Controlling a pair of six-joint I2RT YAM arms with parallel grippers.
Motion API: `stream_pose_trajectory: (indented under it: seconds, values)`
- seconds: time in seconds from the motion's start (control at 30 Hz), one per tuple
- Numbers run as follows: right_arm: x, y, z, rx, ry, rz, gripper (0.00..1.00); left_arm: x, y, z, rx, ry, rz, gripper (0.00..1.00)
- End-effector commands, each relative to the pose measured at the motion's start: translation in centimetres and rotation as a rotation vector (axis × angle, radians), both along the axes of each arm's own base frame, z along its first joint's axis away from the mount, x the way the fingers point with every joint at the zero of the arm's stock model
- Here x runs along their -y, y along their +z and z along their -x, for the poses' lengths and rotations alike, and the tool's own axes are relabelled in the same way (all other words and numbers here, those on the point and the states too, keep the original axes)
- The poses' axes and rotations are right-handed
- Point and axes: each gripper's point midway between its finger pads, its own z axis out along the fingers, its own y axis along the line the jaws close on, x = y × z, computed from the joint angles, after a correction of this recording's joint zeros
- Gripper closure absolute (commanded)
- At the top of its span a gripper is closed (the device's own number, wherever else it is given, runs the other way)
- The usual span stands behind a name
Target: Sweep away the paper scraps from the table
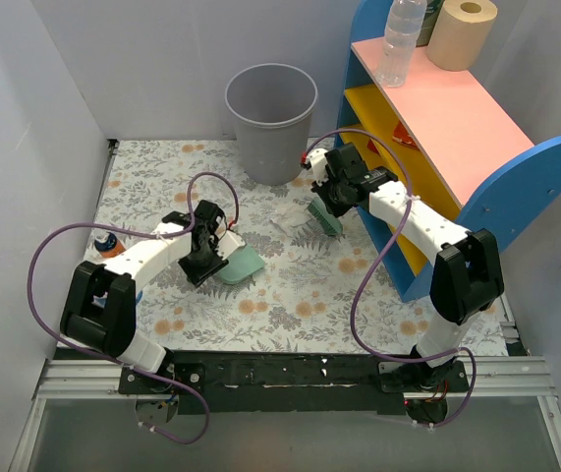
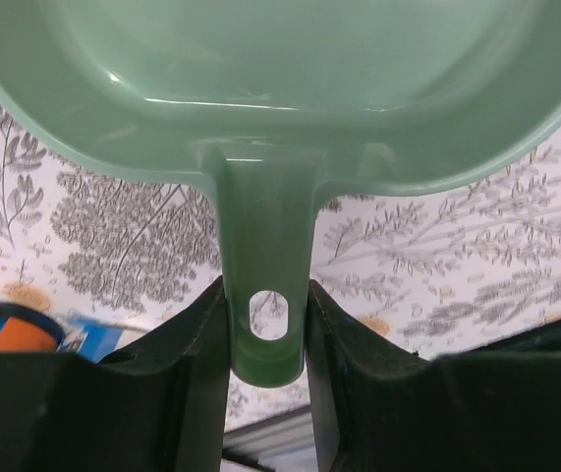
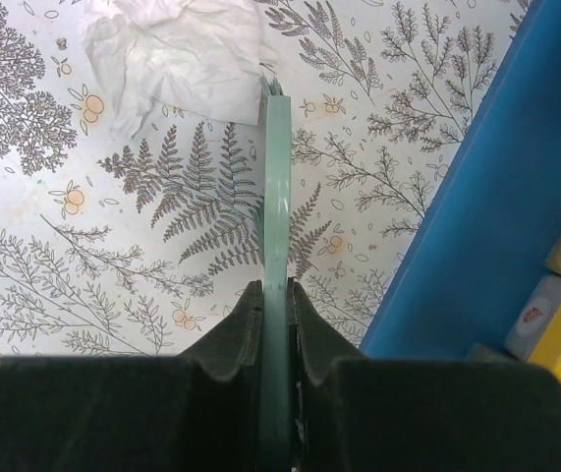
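One white crumpled paper scrap (image 1: 287, 219) lies on the leaf-print table (image 1: 290, 295) between the two tools; it also shows in the right wrist view (image 3: 177, 54). No red or blue scraps are in view. My left gripper (image 1: 204, 258) is shut on the handle of the mint-green dustpan (image 2: 266, 295), whose pan (image 1: 242, 264) sits left of the scrap. My right gripper (image 1: 333, 202) is shut on the green hand brush (image 3: 277, 256), whose head (image 1: 325, 218) touches the scrap's right edge.
A grey waste bin (image 1: 271, 120) stands at the back. The blue, yellow and pink shelf (image 1: 457, 147) stands close on the right, with a bottle and a paper roll on top. An orange and blue object (image 1: 109, 245) lies at the left edge.
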Motion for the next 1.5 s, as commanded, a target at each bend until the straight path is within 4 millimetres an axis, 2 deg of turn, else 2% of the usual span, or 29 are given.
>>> stream_pose_trajectory:
  seconds: [0.0,0.03,0.07,0.13,0.27,0.4,0.63,0.77,0.87,0.93,0.97,1.0,1.03,1.1,1.13,1.23,1.37,1.47]
  values:
    - [-0.4,2.3,-0.4,0.07,0.018,-0.006,0.99,2.2,-0.3,-1.6,0.127,0.003,0.123,0.77]
    - [-0.3,2.3,-0.3,0.074,0.021,-0.003,0.99,2.5,-0.4,-2.3,0.165,0.007,0.144,0.74]
    - [-0.1,2.2,-0.2,0.074,0.019,0.001,0.99,2.5,-1.0,-1.9,0.164,0.016,0.147,0.72]
    - [0.5,2.2,0.3,0.082,0.017,0.011,0.99,3.4,-0.9,-2.3,0.198,0.021,0.206,0.69]
    - [1.2,2.6,1.1,0.093,0.013,0.015,0.99,4.4,-1.3,-1.2,0.196,0.028,0.288,0.62]
    - [1.2,2.8,1.2,0.099,0.013,0.011,0.99,4.3,-2.2,0.2,0.186,0.054,0.317,0.59]
    - [1.0,3.1,1.2,0.099,0.017,0.004,0.99,3.2,-2.9,1.4,0.201,0.064,0.29,0.57]
    - [1.0,3.0,1.1,0.097,0.016,0.001,0.99,3.0,-2.9,1.5,0.208,0.072,0.281,0.66]
    - [0.6,3.2,0.2,0.109,0.011,0.003,0.99,3.4,-2.1,1.0,0.213,0.062,0.29,0.78]
    - [0.4,4.4,-0.9,0.148,-0.006,0.004,0.99,3.7,-1.6,0.9,0.197,0.052,0.293,0.88]
    - [0.2,4.2,-1.5,0.153,-0.013,0.014,0.99,4.2,-0.6,0.2,0.212,0.041,0.304,0.9]
    - [0.5,4.4,-2.1,0.171,-0.035,0.033,0.99,4.1,-0.4,0.4,0.195,0.022,0.291,0.92]
    - [0.3,5.2,-2.9,0.2,-0.045,0.033,0.99,4.2,-0.2,0.3,0.184,0.01,0.284,0.96]
    - [0.0,5.1,-4.0,0.218,-0.059,0.049,0.99,4.2,1.2,-0.7,0.212,-0.033,0.262,1.0]
    - [-0.3,5.8,-4.6,0.242,-0.068,0.041,0.99,4.3,1.7,-1.2,0.224,-0.048,0.254,1.0]
    - [-0.8,5.1,-5.7,0.248,-0.075,0.066,0.99,4.2,3.0,-2.5,0.252,-0.087,0.214,1.0]
    - [-2.3,3.5,-6.8,0.228,-0.056,0.079,0.99,3.8,2.7,-2.8,0.194,-0.105,0.159,1.0]
    - [-3.5,2.9,-7.2,0.217,-0.045,0.077,0.99,3.9,1.6,-3.0,0.151,-0.11,0.137,1.0]
